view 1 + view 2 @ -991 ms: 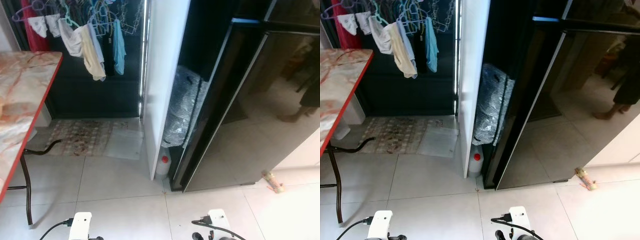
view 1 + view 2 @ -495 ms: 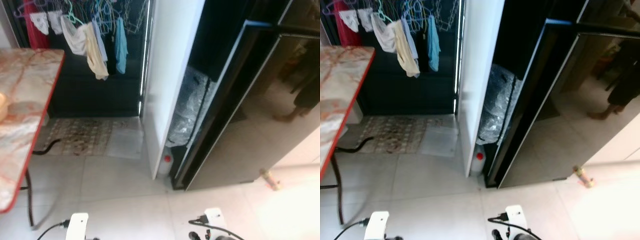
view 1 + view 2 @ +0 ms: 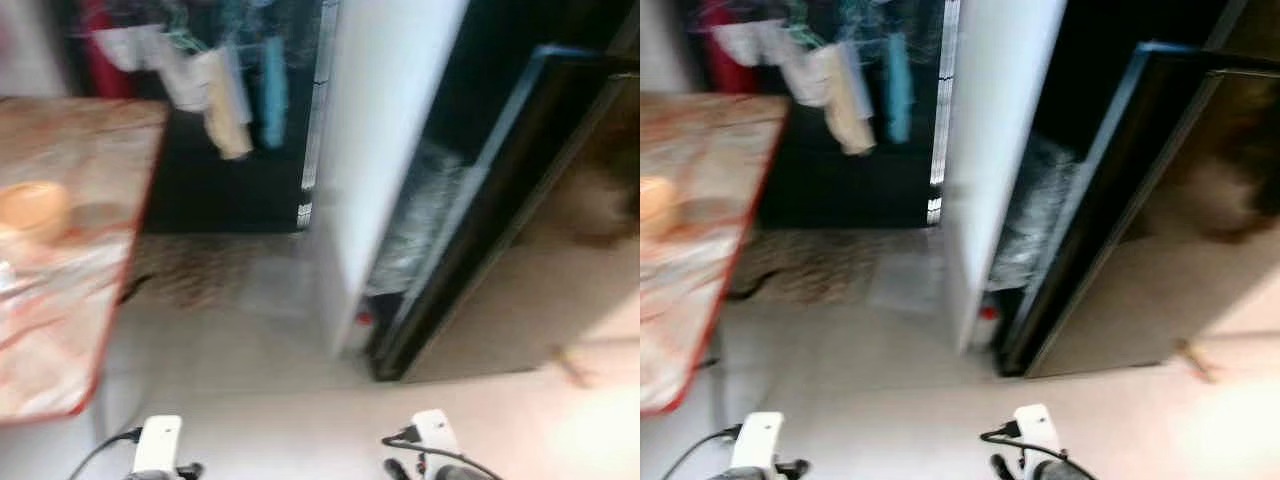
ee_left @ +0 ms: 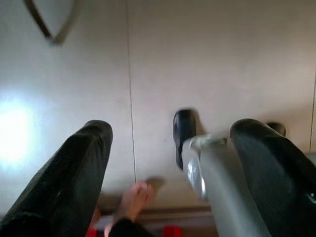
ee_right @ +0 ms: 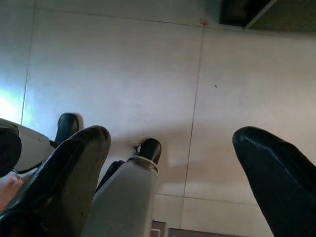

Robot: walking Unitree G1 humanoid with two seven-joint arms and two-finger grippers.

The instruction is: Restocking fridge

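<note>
The black glossy fridge (image 3: 560,230) stands at the right, seen through motion blur. A tall white panel (image 3: 385,150) rises just left of it, and a plastic-wrapped bundle (image 3: 425,220) sits in the dark gap between them, above a red-capped bottle (image 3: 362,322) on the floor. Both arms hang low over the tiles. My left gripper (image 4: 173,131) is open with nothing between its fingers. My right gripper (image 5: 173,136) is also open and holds nothing.
A marble-patterned table (image 3: 70,300) with a red edge stands at the left, with an orange bowl-like thing (image 3: 33,208) on it. Clothes (image 3: 225,110) hang at the back above a patterned mat (image 3: 200,270). A person's bare foot (image 4: 133,197) is on the floor behind me.
The whole picture has shifted right and blurred, so the camera has turned left. More of the table now shows. Both grippers have moved.
</note>
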